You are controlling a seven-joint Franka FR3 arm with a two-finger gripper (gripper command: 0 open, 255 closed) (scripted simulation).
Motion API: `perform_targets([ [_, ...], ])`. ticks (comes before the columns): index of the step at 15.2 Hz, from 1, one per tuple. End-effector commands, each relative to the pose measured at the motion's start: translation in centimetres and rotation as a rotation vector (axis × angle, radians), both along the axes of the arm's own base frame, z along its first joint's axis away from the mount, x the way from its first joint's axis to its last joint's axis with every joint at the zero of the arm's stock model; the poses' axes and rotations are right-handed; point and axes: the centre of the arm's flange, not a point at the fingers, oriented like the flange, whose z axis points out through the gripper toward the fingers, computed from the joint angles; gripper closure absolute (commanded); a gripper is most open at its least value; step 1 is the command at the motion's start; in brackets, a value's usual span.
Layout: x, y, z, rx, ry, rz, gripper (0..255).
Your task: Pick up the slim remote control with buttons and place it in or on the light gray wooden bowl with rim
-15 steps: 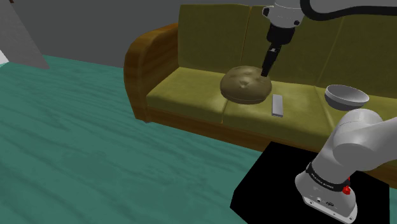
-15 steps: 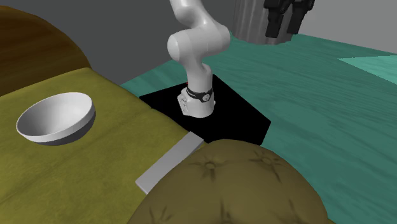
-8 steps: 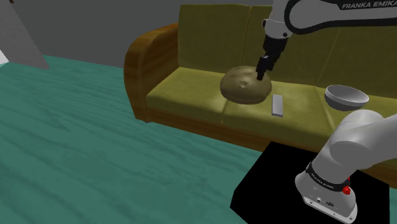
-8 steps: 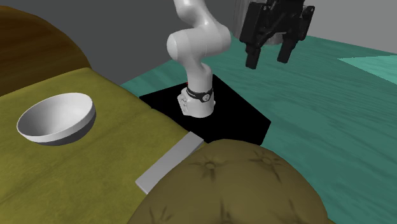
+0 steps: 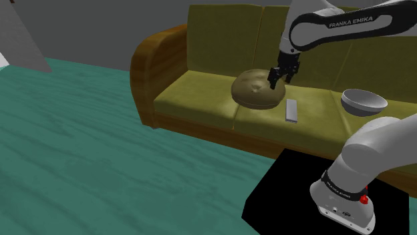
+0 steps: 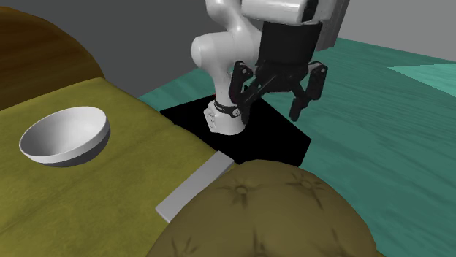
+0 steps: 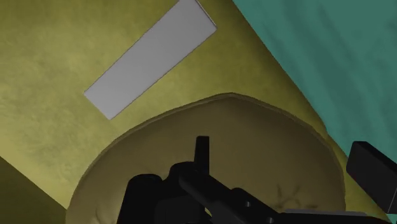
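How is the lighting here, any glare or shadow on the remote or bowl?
Shoulder view: dim, the sofa seat brightest beside the cushion. Second exterior view: bowl softly shaded inside, no glare. Wrist view: remote a flat pale grey, no glare, no shadow across it.

The remote (image 5: 291, 110) I see is a slim, flat, plain light-grey slab; I can make out no buttons on its face. It lies flat on the olive sofa seat (image 5: 194, 97), just beside the round cushion (image 5: 257, 87) at the cushion's 4 o'clock, with a narrow strip of seat between them in my wrist view. In the shoulder view its long axis runs from 12 to 6 o'clock. The bowl (image 5: 364, 101) is pale grey, round and rimmed. It stands upright on the same seat, well apart, at the remote's 3 o'clock.
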Motion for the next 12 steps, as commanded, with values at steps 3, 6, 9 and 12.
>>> perform_targets([
  [3,0.1,-4.2,-3.2,0.022,0.002,-0.173,0],
  [6,-0.5,-7.3,-5.9,0.040,0.004,-0.300,0],
  [9,-1.4,-10.2,-8.6,0.057,0.006,-0.427,0],
  [12,-2.7,-12.9,-11.3,0.074,0.008,-0.554,0],
])
